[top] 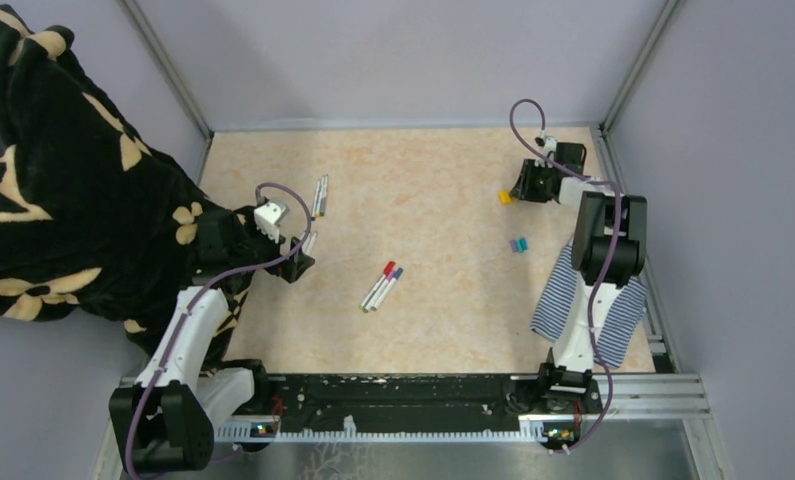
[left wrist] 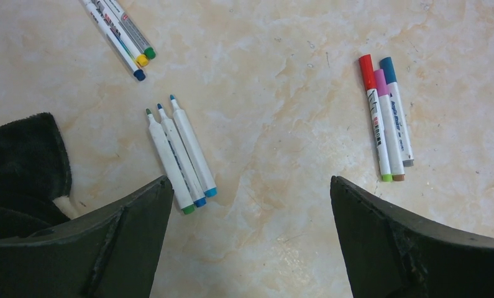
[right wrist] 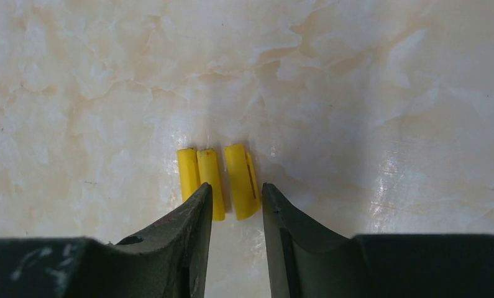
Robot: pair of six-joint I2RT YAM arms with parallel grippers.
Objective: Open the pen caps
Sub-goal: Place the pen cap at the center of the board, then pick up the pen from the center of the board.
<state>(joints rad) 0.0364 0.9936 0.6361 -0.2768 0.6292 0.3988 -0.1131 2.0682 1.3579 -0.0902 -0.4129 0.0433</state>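
Marbled desk [top: 443, 170] carried pens [left wrist: 388, 139] we judged light and slick, best pinched at their caps [left wrist: 367, 65]; left jaws gaped, right jaws barely parted, empty.

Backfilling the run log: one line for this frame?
left gripper: open, by three uncapped pens | right gripper: jaws slightly apart over three yellow caps, nothing held | capped pens: red, pink, blue

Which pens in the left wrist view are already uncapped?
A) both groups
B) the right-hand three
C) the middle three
C: the middle pens show bare green, blue and teal nibs, while the right-hand pens wear red, pink and blue caps.
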